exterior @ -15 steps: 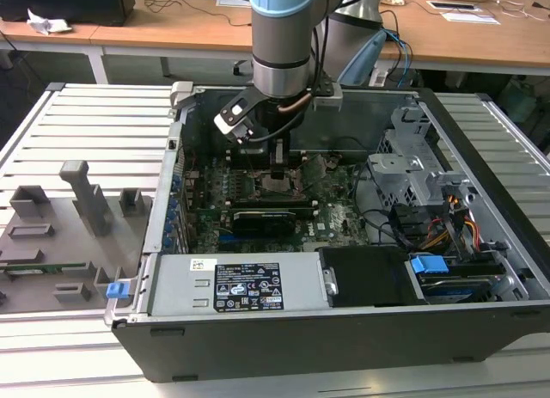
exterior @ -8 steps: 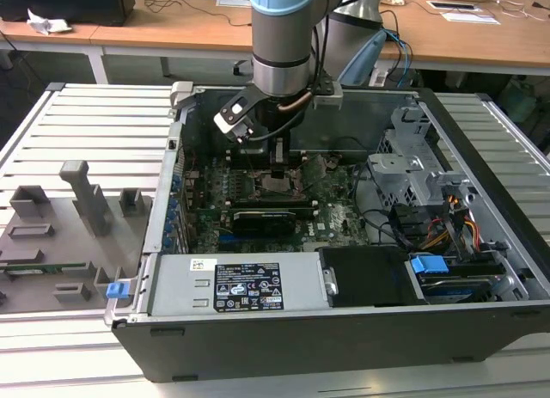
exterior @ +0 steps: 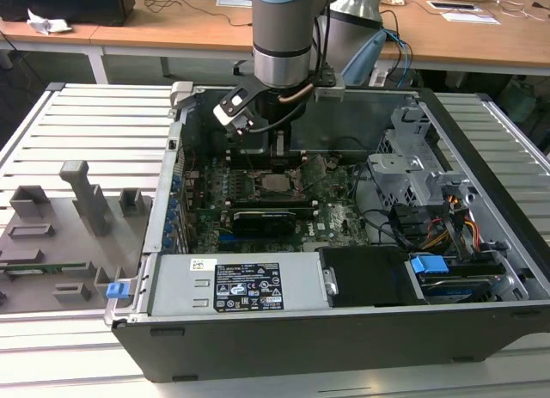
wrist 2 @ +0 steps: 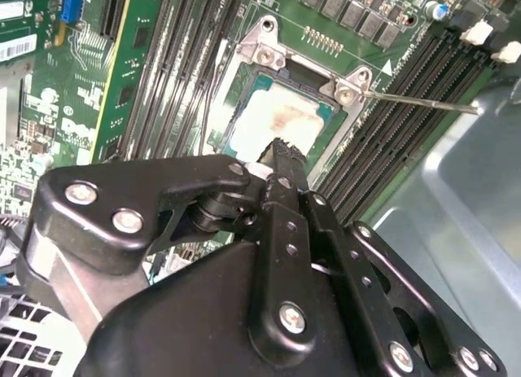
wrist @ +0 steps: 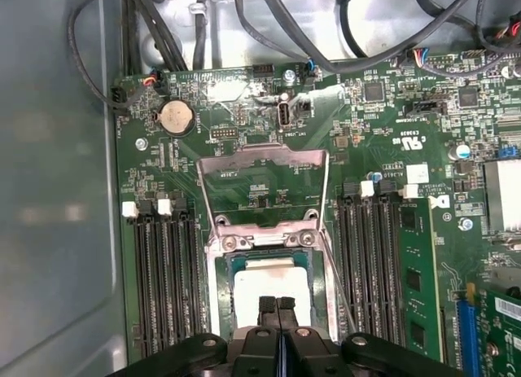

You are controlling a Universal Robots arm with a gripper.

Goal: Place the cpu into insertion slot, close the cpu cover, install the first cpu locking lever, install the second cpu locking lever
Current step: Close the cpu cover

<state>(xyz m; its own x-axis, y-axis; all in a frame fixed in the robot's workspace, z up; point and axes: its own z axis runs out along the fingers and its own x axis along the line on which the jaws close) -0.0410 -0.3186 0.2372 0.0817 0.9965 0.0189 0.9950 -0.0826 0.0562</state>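
Observation:
The cpu (wrist: 269, 281) lies flat in the insertion slot (wrist: 218, 289), its silver top smeared with pale residue; it also shows as the cpu (wrist 2: 285, 115) in the second wrist view. The cpu cover (wrist: 262, 154), a silver frame with a window, is swung open and stands back from the slot. My gripper (wrist: 277, 305) is shut, its two fingertips pressed together just over the chip's near edge with nothing between them. A thin locking lever (wrist 2: 423, 102) sticks out free beside the slot. In the exterior view my gripper (exterior: 279, 157) hangs right above the cpu (exterior: 277, 184).
Long black memory slots (wrist: 163, 279) flank the socket on both sides. A black expansion card (exterior: 262, 219) lies in front of the socket. Cables (wrist: 269, 19) hang at the case's back wall. Drive cages (exterior: 412, 170) fill the exterior view's right; a grey fixture tray (exterior: 60, 235) sits outside at its left.

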